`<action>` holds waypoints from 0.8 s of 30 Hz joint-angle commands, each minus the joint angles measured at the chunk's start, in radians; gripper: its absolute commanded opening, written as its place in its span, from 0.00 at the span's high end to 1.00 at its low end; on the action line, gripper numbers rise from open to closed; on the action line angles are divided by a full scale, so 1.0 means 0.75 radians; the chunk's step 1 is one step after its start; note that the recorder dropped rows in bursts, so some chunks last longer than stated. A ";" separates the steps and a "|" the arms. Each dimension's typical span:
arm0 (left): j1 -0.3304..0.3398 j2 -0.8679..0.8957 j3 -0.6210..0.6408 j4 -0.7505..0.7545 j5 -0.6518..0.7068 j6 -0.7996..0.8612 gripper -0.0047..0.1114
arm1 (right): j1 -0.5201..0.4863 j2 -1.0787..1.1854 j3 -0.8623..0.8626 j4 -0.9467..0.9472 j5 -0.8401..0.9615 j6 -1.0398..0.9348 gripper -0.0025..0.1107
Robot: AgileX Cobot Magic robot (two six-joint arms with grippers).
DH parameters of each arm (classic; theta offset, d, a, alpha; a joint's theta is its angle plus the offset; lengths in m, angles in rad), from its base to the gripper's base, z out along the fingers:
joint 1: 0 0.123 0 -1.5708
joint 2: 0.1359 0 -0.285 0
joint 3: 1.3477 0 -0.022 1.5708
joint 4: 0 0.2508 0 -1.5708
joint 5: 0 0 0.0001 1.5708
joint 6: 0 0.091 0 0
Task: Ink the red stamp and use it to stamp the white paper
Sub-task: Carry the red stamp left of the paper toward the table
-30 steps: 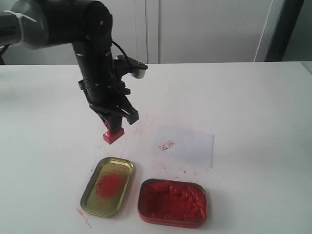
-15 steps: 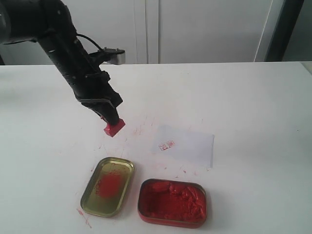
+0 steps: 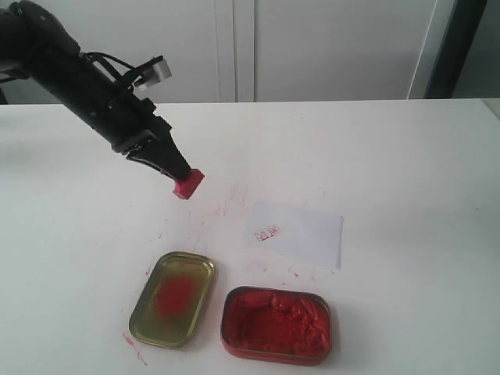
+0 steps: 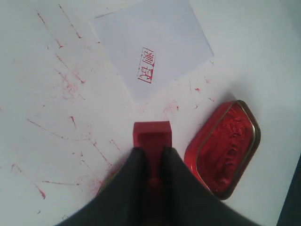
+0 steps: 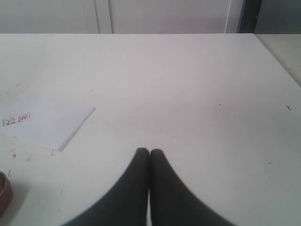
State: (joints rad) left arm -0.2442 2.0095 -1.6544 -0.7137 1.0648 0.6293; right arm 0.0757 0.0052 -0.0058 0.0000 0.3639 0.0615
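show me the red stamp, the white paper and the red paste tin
red stamp (image 3: 188,184), exterior view, its square base
white paper (image 3: 308,232), exterior view, bare middle
red paste tin (image 3: 269,354), exterior view, front wall

Your exterior cam slants down over the table (image 3: 406,156). Wrist cams sit closer; all three catch the white paper (image 3: 301,230).

I see the red stamp (image 3: 188,184) gripped by its narrow handle in the left pincer (image 3: 180,173) — square base tilted, facing down toward the sheet. The white paper (image 3: 301,233) lies flat on the surface (image 3: 391,156) nearby — a small rectangle with a red imprint near one short edge.
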 commanded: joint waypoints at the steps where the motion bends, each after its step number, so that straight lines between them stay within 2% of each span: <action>1: 0.004 0.069 0.003 -0.137 0.035 0.081 0.96 | -0.009 -0.007 0.008 0.000 -0.020 0.003 0.98; 9: 0.004 0.209 0.003 -0.190 0.008 0.152 0.96 | -0.009 -0.007 0.008 0.000 -0.020 0.003 0.98; 24: 0.004 0.301 0.003 -0.219 -0.104 0.148 0.96 | -0.009 -0.007 0.008 0.000 -0.020 0.003 0.98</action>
State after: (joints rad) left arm -0.2442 2.2290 -1.6544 -0.8566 0.9773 0.7376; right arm 0.0757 0.0052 -0.0058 0.0000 0.3639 0.0615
